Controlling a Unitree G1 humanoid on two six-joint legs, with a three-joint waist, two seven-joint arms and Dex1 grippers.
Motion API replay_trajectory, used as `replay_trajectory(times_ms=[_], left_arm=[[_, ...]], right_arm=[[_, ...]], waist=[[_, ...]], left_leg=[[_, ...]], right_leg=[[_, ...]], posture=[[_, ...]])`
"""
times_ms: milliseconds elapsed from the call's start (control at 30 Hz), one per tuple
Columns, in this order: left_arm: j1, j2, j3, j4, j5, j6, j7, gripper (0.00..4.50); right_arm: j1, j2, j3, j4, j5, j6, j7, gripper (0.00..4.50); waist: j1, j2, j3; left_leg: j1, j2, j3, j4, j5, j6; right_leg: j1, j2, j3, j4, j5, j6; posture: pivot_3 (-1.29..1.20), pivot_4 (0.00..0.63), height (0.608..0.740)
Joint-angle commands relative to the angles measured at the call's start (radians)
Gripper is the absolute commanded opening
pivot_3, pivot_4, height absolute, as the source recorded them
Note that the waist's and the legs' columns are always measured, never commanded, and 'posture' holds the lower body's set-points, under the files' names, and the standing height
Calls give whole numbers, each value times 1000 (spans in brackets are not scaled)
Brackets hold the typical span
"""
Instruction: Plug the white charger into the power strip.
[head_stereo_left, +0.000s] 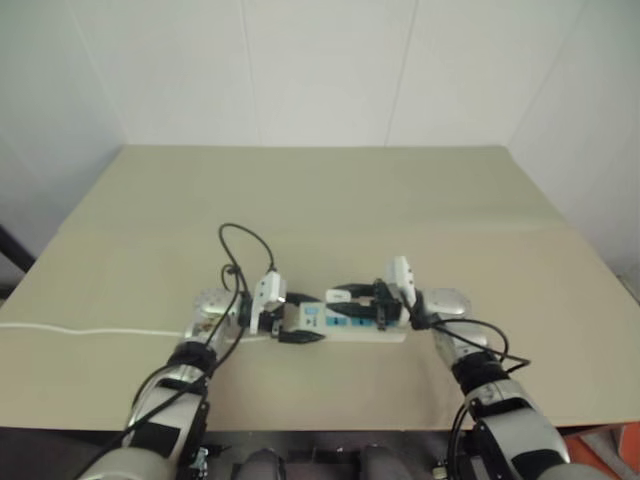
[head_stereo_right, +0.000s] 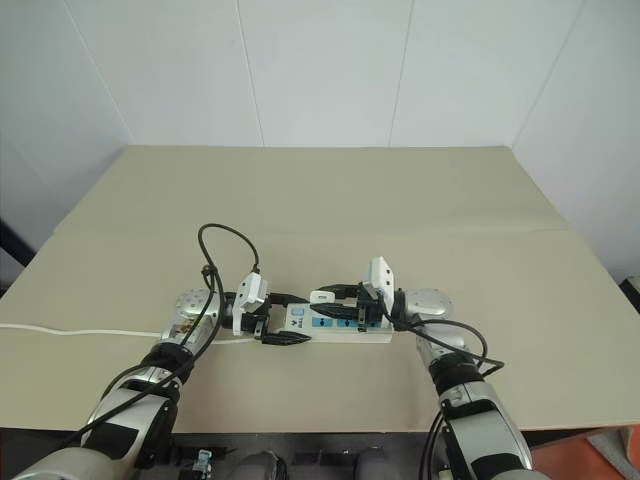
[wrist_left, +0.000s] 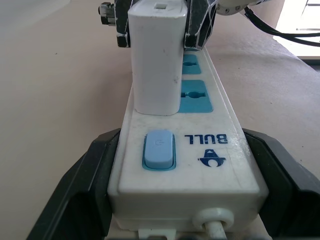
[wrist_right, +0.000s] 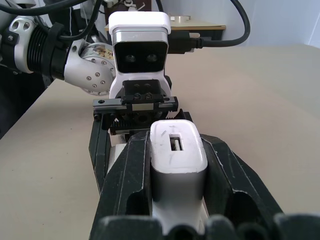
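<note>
Charger (wrist_left: 156, 60), white and boxy, stands upright on the power strip (wrist_left: 200, 165), seated over the socket face next to the blue switch (wrist_left: 159, 150); its prongs are hidden beneath its body, so how deep they sit cannot be told. The right hand (wrist_right: 176, 165) pinches the charger between its two black fingers (wrist_right: 127, 185). The left hand (wrist_left: 180, 200) is pressed against both long sides of the strip at the switch end, where the cord leaves. In the head views the strip lies across the near middle of the tan surface (head_stereo_left: 330, 200), and the thin white cord (head_stereo_left: 90, 331) runs off toward 9 o'clock until the picture edge cuts it. From 10 through 2 o'clock the surface lies broad and bare up to the white walls. The front edge, at 6 o'clock, is near the strip. Two further blue sockets (wrist_left: 196, 95) show beyond the charger.
</note>
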Motion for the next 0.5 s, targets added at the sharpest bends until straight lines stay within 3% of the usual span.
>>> replay_trajectory(times_ms=[33, 167, 500], left_arm=[[12, 15, -34, -11, 22, -5, -57, 3291], [9, 15, -35, -7, 24, -8, -57, 3291], [6, 16, -39, 1, 29, -19, -53, 3291]], right_arm=[[77, -40, 45, 126, -133, 49, -65, 1123], [69, -43, 49, 125, -131, 57, -69, 1123], [48, -38, 24, 125, -128, 17, -62, 4481]], waist=[[0, 0, -1], [0, -1, -1], [0, -12, -8]], left_leg=[[0, 0, 0, 0, 0, 0], [1, 0, 0, 0, 0, 0], [1, 1, 0, -1, -1, -1]], right_leg=[[0, 0, 0, 0, 0, 0], [1, 0, 0, 0, 0, 0], [1, 1, 0, -1, 0, 0]], posture=[[0, 150, 740], [0, 150, 740], [0, 150, 740]])
